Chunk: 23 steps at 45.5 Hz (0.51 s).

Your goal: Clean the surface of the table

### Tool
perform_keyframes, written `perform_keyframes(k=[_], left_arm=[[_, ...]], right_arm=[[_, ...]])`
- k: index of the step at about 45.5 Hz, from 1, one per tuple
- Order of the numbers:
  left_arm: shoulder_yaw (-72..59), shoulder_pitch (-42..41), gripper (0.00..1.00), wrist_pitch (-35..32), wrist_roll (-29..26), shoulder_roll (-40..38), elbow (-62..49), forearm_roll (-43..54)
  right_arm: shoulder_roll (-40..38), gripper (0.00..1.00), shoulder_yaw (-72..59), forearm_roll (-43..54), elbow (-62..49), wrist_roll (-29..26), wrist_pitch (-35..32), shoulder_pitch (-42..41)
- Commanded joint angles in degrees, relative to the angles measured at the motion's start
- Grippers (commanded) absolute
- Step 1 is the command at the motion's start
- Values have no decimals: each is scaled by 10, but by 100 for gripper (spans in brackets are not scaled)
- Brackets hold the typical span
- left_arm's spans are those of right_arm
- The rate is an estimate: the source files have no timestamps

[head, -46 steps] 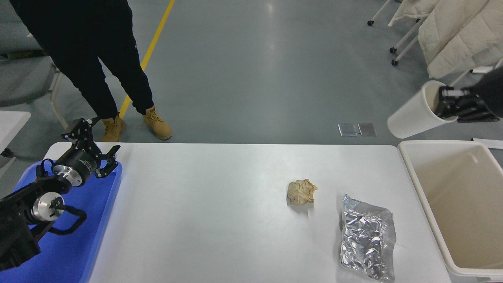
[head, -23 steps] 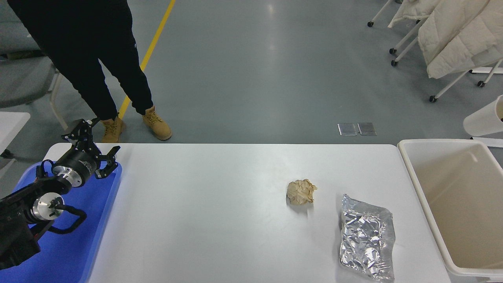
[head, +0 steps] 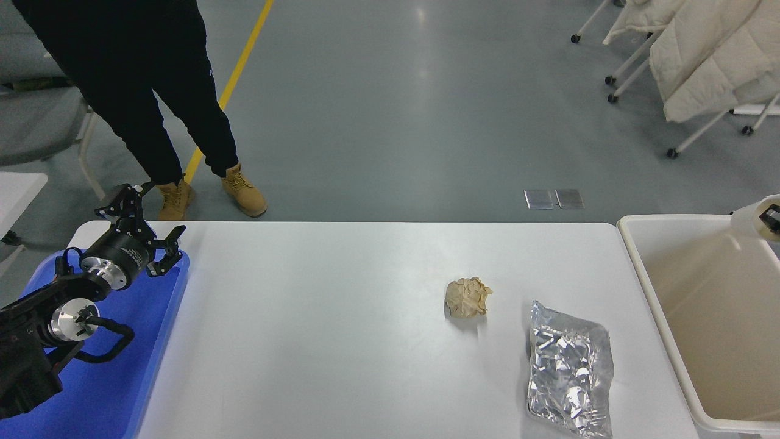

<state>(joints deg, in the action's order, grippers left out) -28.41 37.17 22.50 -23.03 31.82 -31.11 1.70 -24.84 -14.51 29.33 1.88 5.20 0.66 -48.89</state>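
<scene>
The white table surface (head: 341,341) holds a crumpled tan paper ball (head: 467,297) right of centre. A crinkled silver foil bag (head: 570,367) lies at the front right. At the right edge, only a black tip of my right gripper (head: 772,215) shows. It grips the rim of a white paper cup (head: 748,218), held tilted over the far part of the cream bin (head: 646,286). My left gripper (head: 148,228) is open and empty. It is parked over the far end of the blue tray (head: 116,390) at the lower left.
A person in black trousers and tan boots (head: 244,190) stands beyond the table's far left corner. Racks with cream quilted covers (head: 701,55) stand on the floor at the far right. Another white tabletop (head: 18,189) shows at the left edge.
My right gripper has carried the white cup right and down, from above the bin's far edge to the picture's right edge over the bin. The left arm has not moved.
</scene>
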Motion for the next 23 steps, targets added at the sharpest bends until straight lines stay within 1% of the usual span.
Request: perform_keyframes(k=[1, 5, 16, 23], left_arm=[[0, 0, 100, 0, 0, 0, 0, 0], [0, 0, 100, 0, 0, 0, 0, 1], [-1, 0, 100, 0, 0, 0, 0, 0], [0, 0, 100, 0, 0, 0, 0, 0]], right_arm=[[99, 0, 24, -35, -32, 0, 132, 69], [113, 0, 24, -53, -32, 0, 146, 76], [139, 0, 23, -116, -32, 0, 157, 90], [142, 0, 24, -121, -32, 0, 164, 98]])
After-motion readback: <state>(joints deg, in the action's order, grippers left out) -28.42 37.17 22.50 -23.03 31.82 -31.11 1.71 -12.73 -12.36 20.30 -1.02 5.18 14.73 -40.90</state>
